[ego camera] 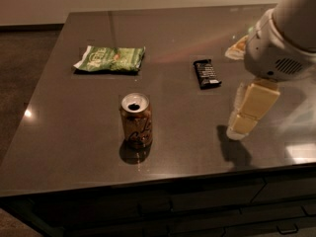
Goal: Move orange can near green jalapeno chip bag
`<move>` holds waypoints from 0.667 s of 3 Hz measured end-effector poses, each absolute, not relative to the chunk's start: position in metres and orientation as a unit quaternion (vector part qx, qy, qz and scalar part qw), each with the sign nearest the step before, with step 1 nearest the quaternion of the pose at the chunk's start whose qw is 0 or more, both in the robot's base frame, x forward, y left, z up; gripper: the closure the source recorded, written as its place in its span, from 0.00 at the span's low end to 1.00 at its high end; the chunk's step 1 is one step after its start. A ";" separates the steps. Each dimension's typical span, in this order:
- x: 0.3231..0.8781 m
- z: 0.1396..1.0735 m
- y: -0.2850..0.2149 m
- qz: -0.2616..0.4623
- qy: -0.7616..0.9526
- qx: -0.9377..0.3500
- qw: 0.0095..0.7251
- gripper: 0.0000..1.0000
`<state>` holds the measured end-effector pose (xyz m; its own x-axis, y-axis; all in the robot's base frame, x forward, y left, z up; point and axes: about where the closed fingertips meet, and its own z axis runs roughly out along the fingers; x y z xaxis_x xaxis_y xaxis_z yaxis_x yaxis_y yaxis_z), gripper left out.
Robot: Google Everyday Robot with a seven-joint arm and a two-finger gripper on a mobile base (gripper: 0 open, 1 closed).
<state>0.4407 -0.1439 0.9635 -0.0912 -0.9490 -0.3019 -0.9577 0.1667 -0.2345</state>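
The orange can (136, 120) stands upright near the front middle of the dark table (64, 132), its silver top and drinking hole facing up. The green jalapeno chip bag (110, 59) lies flat at the back left, well apart from the can. My gripper (238, 128) hangs from the white arm (281, 38) at the right, its tip well above the table, to the right of the can and well apart from it. It holds nothing that I can see.
A black candy bar (206, 73) lies behind and to the right of the can, between the bag and my arm. The table's front edge runs just below the can. Brown floor shows at the left.
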 end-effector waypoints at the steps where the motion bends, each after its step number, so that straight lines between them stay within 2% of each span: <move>1: 0.435 0.952 -0.101 0.047 0.715 -0.664 0.212 0.00; 2: 0.429 0.940 -0.060 0.086 0.699 -0.671 0.230 0.00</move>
